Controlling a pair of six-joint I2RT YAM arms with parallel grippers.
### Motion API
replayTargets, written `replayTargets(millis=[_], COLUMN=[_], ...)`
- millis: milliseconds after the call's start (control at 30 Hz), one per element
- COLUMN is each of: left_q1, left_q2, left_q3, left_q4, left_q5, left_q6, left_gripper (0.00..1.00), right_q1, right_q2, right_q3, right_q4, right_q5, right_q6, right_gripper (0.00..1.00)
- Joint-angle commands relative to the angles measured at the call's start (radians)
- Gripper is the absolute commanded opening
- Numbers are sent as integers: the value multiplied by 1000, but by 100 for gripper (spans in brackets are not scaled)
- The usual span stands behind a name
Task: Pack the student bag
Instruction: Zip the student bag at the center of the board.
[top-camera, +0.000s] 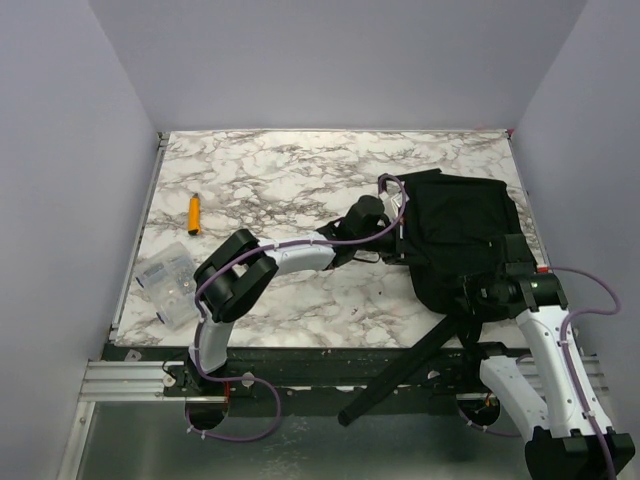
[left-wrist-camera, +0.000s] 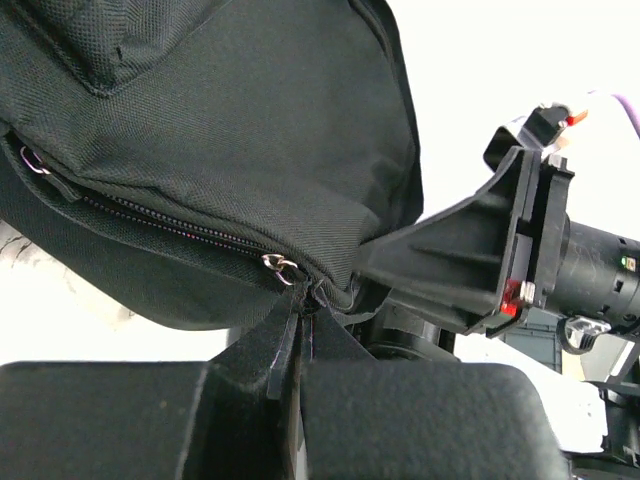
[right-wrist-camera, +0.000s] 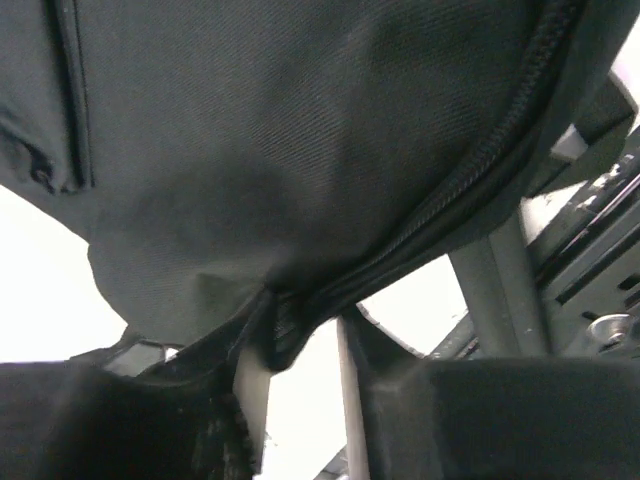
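1. The student bag (top-camera: 460, 225) is seen lying on the right part of the marbled table (top-camera: 300, 170), its near edge close to the table's front.
2. A long black strap (top-camera: 400, 370) is seen trailing from the bag over the table's near edge, down across the rail.
3. The left gripper (left-wrist-camera: 297, 360) is reached across to the bag's left edge. Its fingers are pressed together on a thin black tab of the bag, just below the metal zip slider (left-wrist-camera: 277, 265).
4. The right gripper (right-wrist-camera: 295, 390) is placed at the bag's near edge. Its fingers are held partly apart, with a bunched fold of the zip seam lying between their tips. Whether that fold is actually gripped cannot be told.
5. In the left wrist view, the bag's corner is seen raised off the table, with one right finger touching the fabric beside the left fingers.
6. An orange marker (top-camera: 194, 212) is seen lying well to the left, with a clear plastic packet (top-camera: 168, 283) nearer the front-left corner.
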Motion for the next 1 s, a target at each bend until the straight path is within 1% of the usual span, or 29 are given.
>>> replayTargets(millis=[0, 33, 67, 133, 200, 267, 333, 467, 567, 600, 633, 667, 700, 767, 800, 833, 900, 967], left_q1=[0, 10, 23, 62, 129, 195, 231, 220, 211, 212, 217, 222, 227, 231, 230, 230, 232, 232], left_q2=[-46, -47, -48, -45, -14, 38, 69, 94, 105, 107, 105, 97, 85, 38, 5, -23, -83, -161], left_q3=[-23, -31, -44, -68, -69, -19, 24, 63, 88, 96, 105, 116, 125, 144, 150, 155, 161, 157], left_q4=[24, 24, 24, 22, 19, -48, -94, -94, -93, -94, -101, -122, -157, -242, -295, -332, -410, -475], left_q5=[24, 18, 5, -31, -42, -20, -9, 22, 34, 45, 62, 76, 78, 61, 44, 25, 9, -5], left_q6=[3, 3, 4, 28, 56, 84, 99, 94, 78, 70, 64, 64, 78, 137, 175, 205, 261, 313], left_gripper=[0, 0, 0, 0, 0, 0, 0, 0, 0, 0, 5, 14, 25, 39, 42, 46, 51, 57], right_q1=[-4, -5, -4, -4, -4, -4, -5, -4, -5, -5, -5, -5, -5, -5, -4, -4, -4, -4], right_q2=[12, 17, 22, 20, 3, -25, -47, -48, -29, -20, -8, 5, 11, 5, -1, -6, -16, -15], right_q3=[-13, -1, 14, 41, 55, 49, 40, 12, 5, 8, 27, 46, 69, 114, 141, 170, 230, 297], right_q4=[64, 45, 28, -15, -45, -36, -21, 45, 113, 143, 147, 144, 157, 186, 199, 196, 200, 193], right_q5=[116, 132, 152, 194, 218, 208, 197, 157, 121, 108, 109, 114, 109, 92, 83, 89, 86, 77], right_q6=[107, 99, 89, 70, 53, 34, 25, -22, -116, -182, -226, -281, -349, -471, -522, -569, -651, -730], right_gripper=[11, 2, 0, 0, 0, 0, 0, 0, 0, 1, 7, 17, 31, 57, 64, 73, 85, 90])
